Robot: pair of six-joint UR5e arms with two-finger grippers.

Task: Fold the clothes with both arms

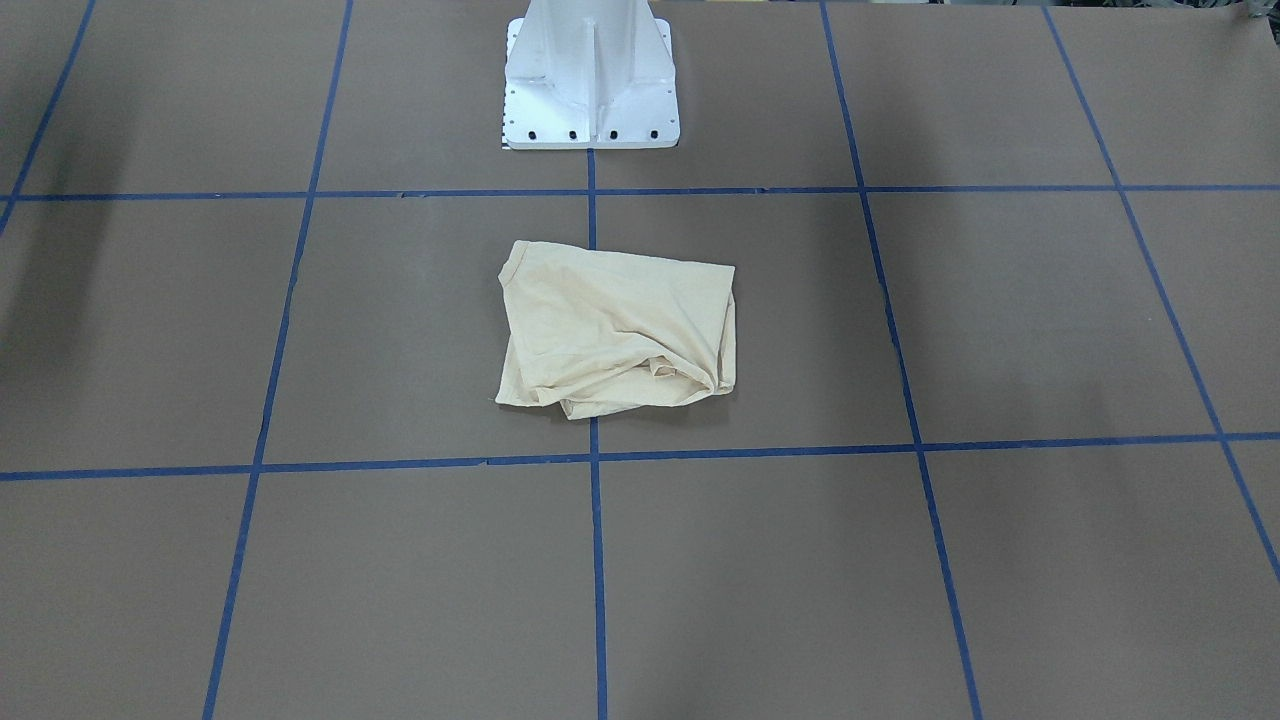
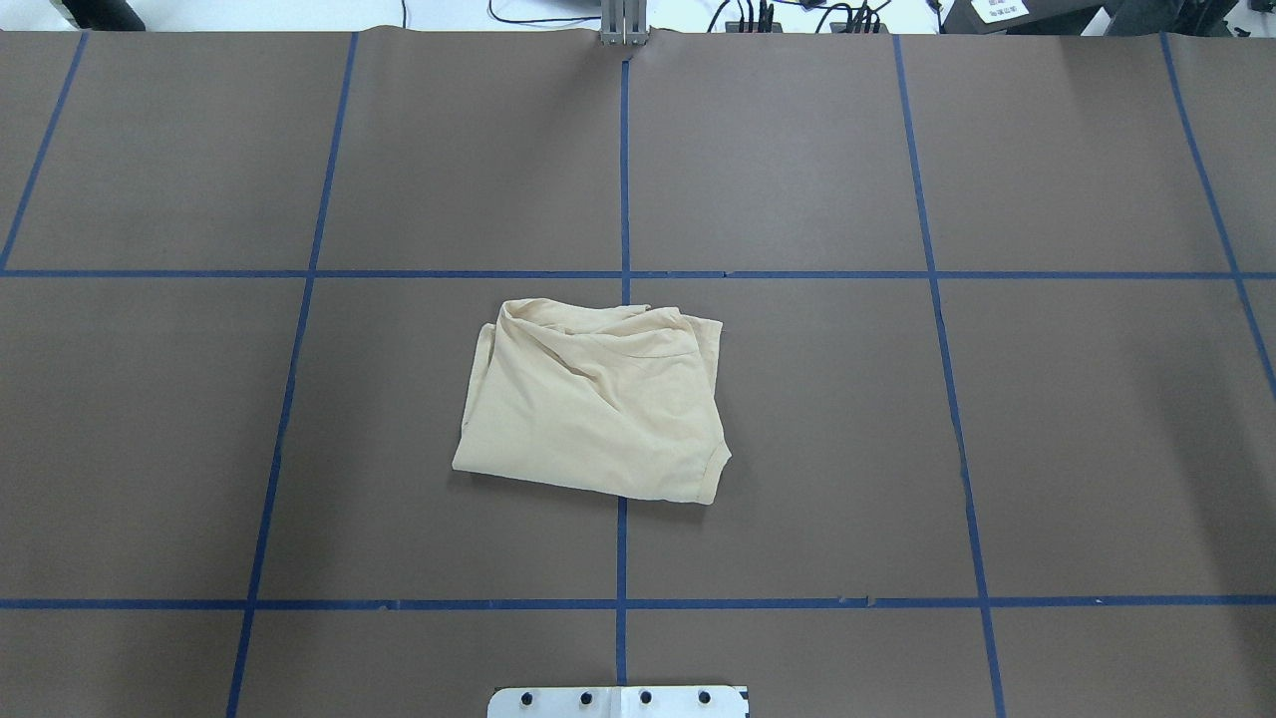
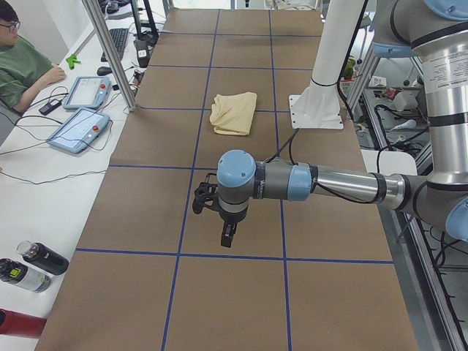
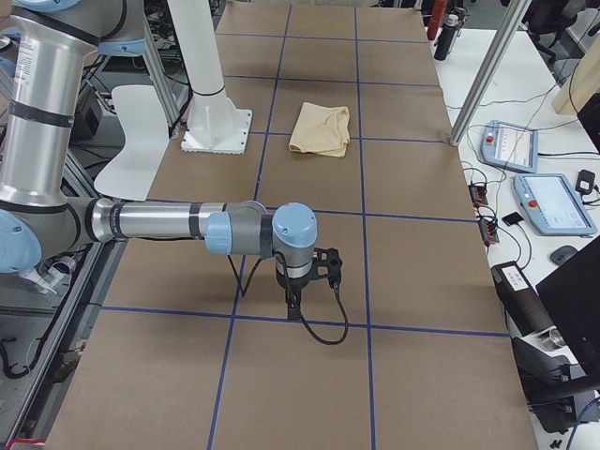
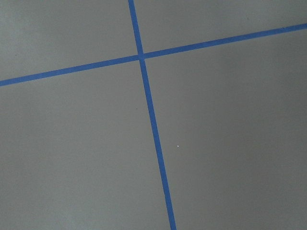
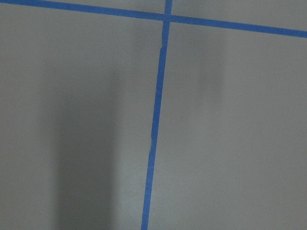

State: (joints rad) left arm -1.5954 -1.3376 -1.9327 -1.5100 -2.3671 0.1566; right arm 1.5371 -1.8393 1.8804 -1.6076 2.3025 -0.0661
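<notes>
Left gripper (image 3: 227, 235) and right gripper (image 4: 293, 302) hang at opposite ends of the surface (image 2: 797, 449), well apart from the folded T-shirt (image 2: 593, 399), likely parked because folding looks done. Whether their jaws stand apart I cannot tell.

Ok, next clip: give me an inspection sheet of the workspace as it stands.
Surface: brown table with blue tape grid, flat.
Job's things: T-shirt lies folded in a rumpled bundle at the centre, across the middle tape line; no print shows.
Clutter: nothing seen.
Grippers: left gripper and right gripper hang over bare table, apart from the T-shirt; open or shut cannot be told.
Cables: black cable loops from the right wrist.
Surroundings: white pedestal base; person at a side desk with tablets; bottles.
</notes>
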